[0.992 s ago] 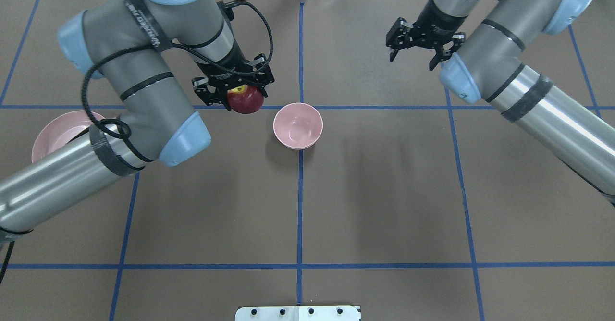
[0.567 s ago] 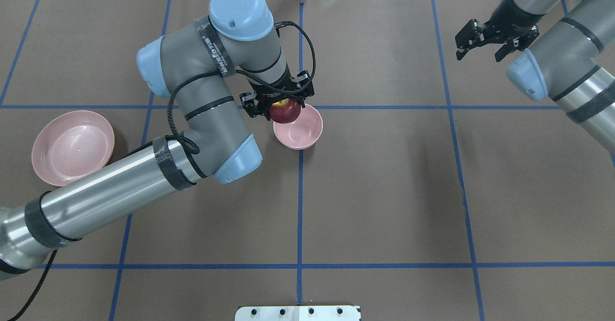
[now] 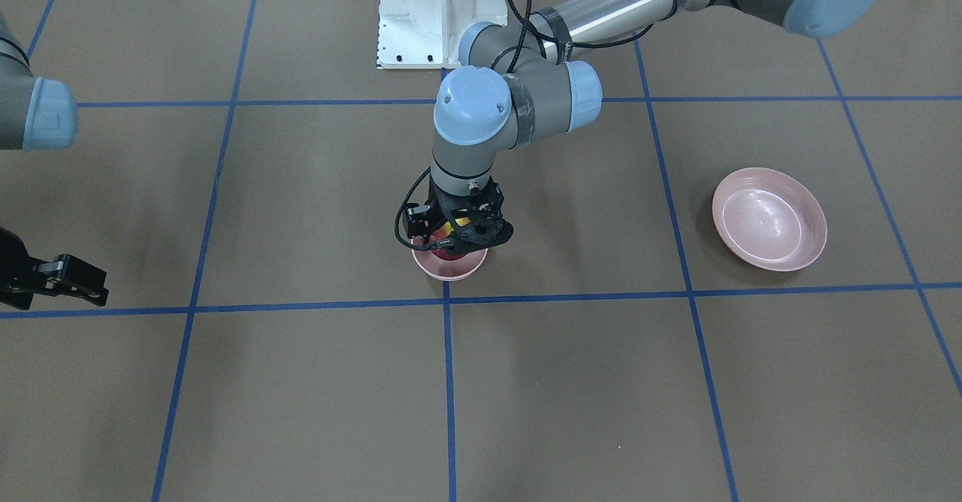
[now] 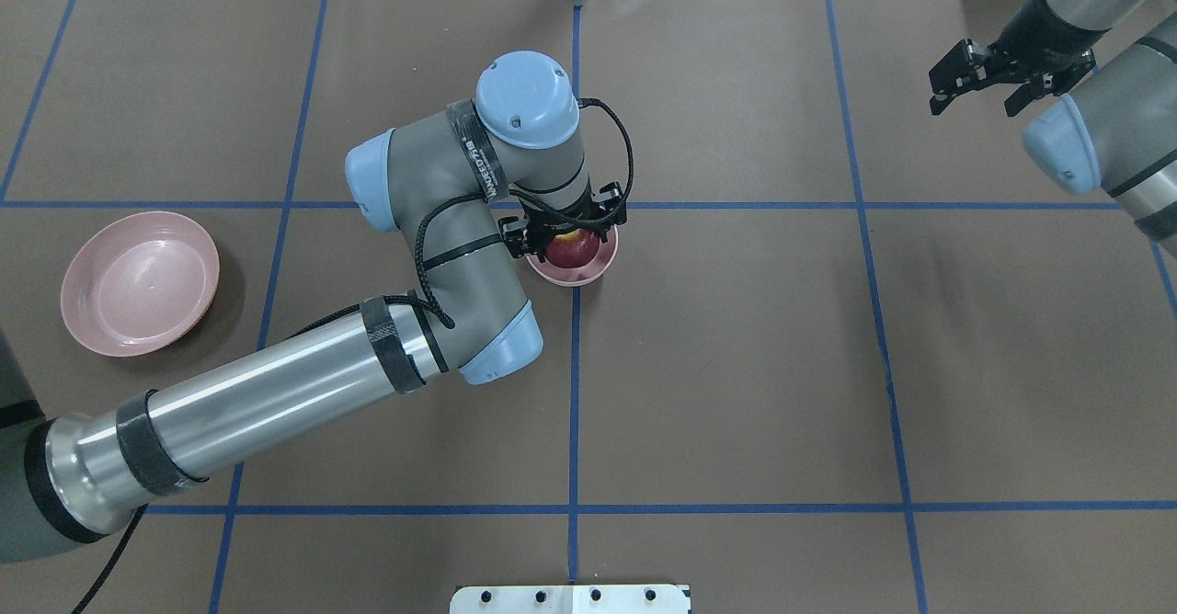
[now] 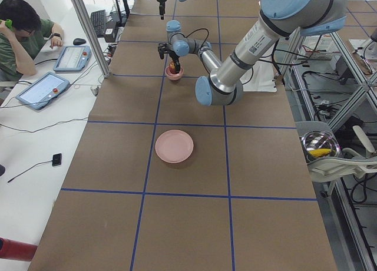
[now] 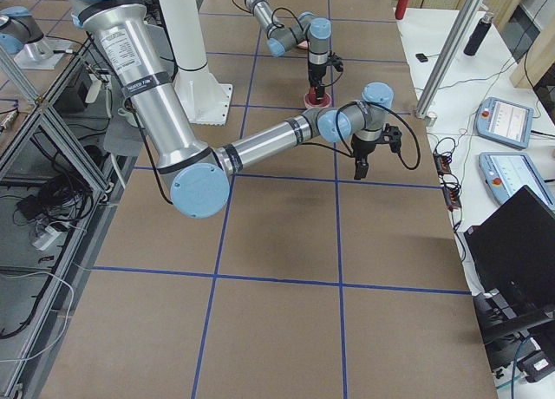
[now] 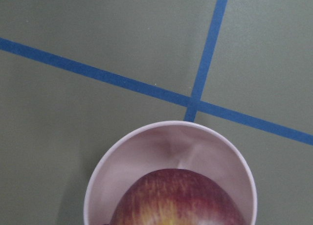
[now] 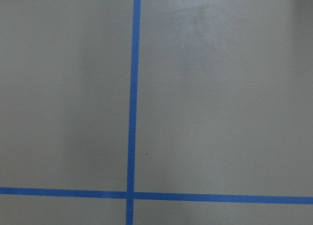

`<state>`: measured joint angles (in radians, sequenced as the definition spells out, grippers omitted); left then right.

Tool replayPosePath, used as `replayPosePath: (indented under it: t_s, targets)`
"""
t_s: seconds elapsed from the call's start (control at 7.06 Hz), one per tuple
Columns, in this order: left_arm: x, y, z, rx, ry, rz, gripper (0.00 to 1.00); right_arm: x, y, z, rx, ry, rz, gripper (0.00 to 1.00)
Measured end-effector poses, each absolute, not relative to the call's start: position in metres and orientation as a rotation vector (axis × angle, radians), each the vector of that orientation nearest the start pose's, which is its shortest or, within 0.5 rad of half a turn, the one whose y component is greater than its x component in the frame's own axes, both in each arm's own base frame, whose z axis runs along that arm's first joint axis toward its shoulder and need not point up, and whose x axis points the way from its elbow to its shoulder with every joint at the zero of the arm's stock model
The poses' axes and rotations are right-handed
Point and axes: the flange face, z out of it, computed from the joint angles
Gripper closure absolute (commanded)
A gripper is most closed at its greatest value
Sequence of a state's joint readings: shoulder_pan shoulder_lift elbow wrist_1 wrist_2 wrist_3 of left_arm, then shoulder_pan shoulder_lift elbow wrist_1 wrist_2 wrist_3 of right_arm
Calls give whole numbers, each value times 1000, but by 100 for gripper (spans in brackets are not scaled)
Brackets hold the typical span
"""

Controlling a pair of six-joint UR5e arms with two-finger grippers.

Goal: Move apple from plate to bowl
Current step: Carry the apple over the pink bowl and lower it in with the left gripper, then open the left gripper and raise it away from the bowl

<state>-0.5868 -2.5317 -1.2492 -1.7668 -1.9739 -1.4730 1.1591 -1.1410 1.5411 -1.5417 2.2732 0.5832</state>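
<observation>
Pose: the left gripper [image 4: 570, 237] is pointing straight down over the bowl [image 4: 593, 274].
Containers: the apple [image 4: 572, 248] is held low at the bowl's opening; the plate [image 4: 92, 320] is lying well apart at the bowl's 9 o'clock.
Left grip: the fingers are clamping the apple.
Other hand: the right gripper [image 4: 977, 99] is hanging at 2 o'clock, fingers spread, gripping nothing.

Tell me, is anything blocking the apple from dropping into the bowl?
Nothing visible does. The left end effector holds the apple low over the bowl, centred on its opening, and the part of the bowl's inside that shows is bare.
</observation>
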Motion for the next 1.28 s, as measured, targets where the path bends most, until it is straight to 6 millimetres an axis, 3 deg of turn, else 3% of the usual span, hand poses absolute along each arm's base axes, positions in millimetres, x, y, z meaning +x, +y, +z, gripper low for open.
replayPosePath:
  t_s: [0.14, 0.57, 0.85, 0.99, 1.13, 1.28]
  targets:
    - [615, -520, 160, -76, 908, -286, 2, -199, -633, 424, 32, -804, 14, 0]
    - [613, -519, 156, -71, 912, -286, 1, -195, -634, 426, 26, -808, 21, 0]
    - [594, -524, 144, -64, 918, -292, 1, -189, -636, 429, 12, -799, 38, 0]
    - [563, -537, 132, -63, 905, -289, 1, -180, -637, 431, -4, -787, 59, 0]
    - [516, -547, 123, -50, 878, -248, 1, -165, -637, 435, -8, -778, 71, 0]
    - [461, -549, 134, -3, 852, -176, 1, -148, -633, 447, -2, -770, 57, 0]
